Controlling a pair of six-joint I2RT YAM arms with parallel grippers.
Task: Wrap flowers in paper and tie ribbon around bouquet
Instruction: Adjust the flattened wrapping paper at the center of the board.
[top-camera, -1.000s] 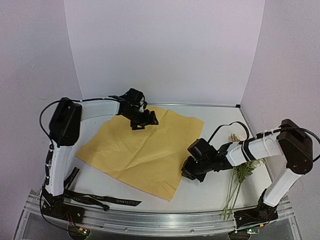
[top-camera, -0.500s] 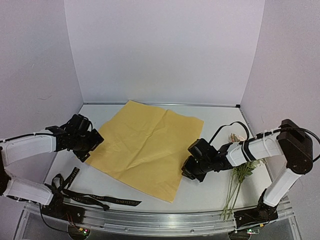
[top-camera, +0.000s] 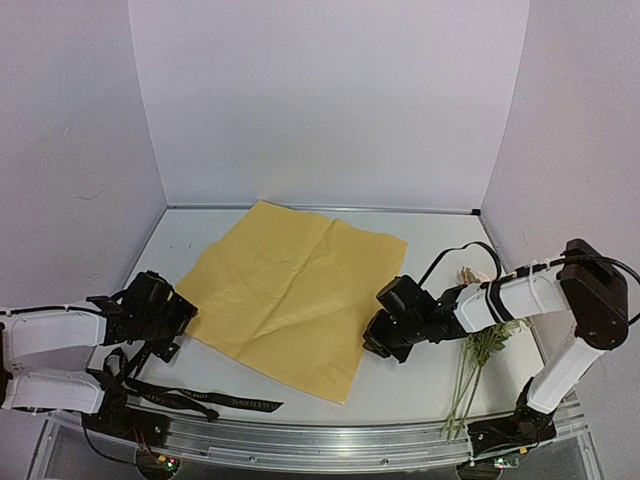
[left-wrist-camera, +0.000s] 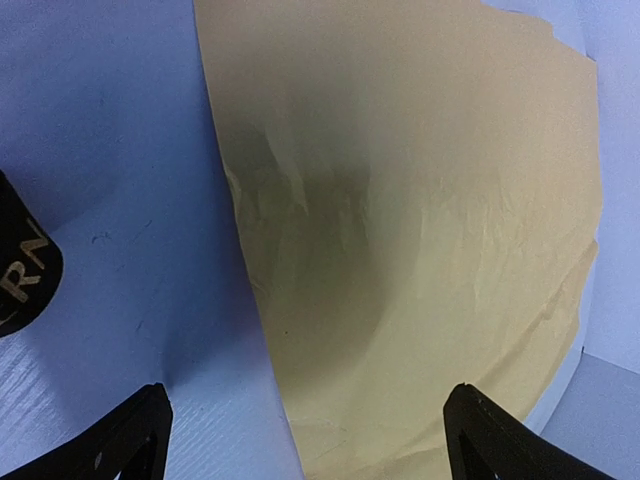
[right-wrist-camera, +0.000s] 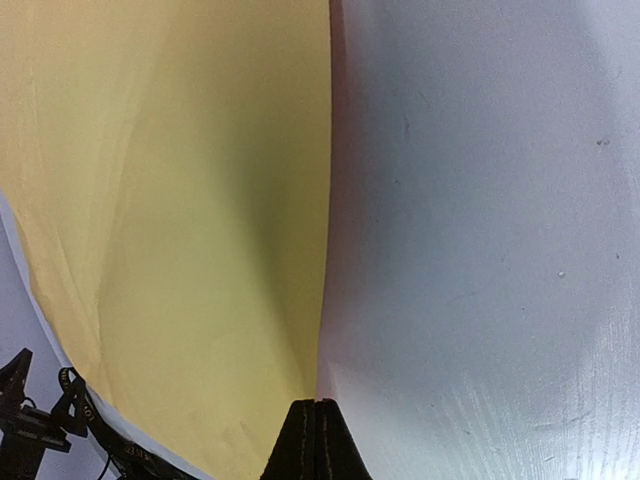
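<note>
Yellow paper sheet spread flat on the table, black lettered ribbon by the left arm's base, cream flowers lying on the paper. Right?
No. The cream flowers on thin green stems lie on the table right of the yellow paper sheet, not on it; top external view shows this. Rest holds.

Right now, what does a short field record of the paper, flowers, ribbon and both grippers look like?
paper: spread open, creased, wrapped round nothing
flowers: lying loose right of the paper, partly under the right arm
ribbon: untied, strewn at the front left
left gripper: open, straddling the paper's left edge, holding nothing
right gripper: shut, at the paper's right edge; whether it pinches the sheet is unclear
</note>
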